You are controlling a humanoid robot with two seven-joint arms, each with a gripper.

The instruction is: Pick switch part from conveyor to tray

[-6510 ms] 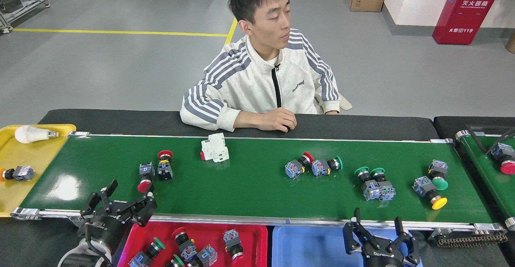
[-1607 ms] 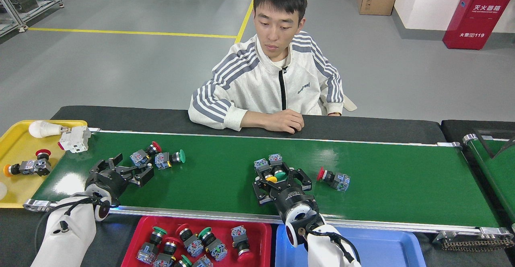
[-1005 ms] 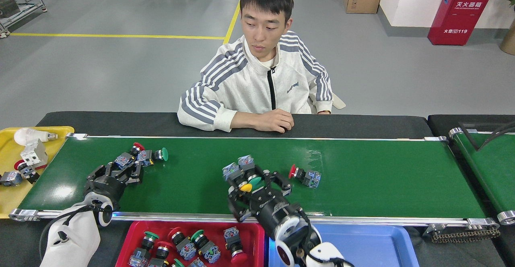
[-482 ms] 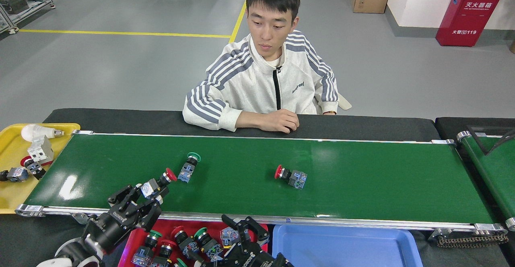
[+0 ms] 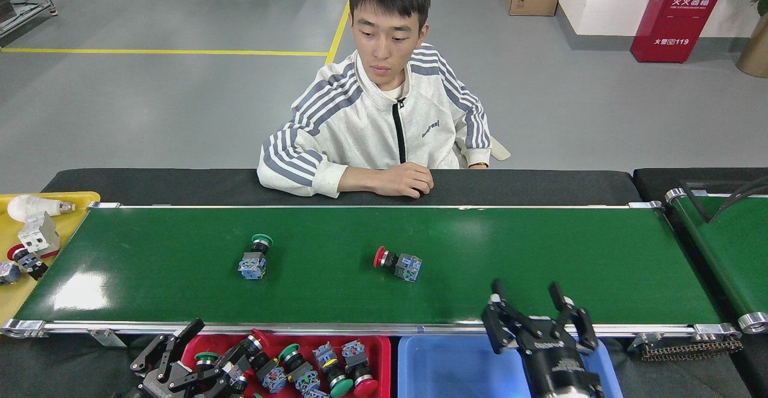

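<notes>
two switch parts are still lying mid-conveyor, awaiting pickup.
the red tray is holding several; the right gripper is hovering with jaws apart and empty; the left gripper is apart over the tray, beside a red-capped switch.

Red tray cut off below

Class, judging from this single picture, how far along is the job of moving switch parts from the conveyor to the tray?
Done: several switch parts already lie in the red tray.
In hand: the left tool sits open over that tray beside a switch; whether it has let go is unclear. The right tool is open and empty.
Left: a green-capped switch and a red-capped switch remain on the conveyor.
</notes>
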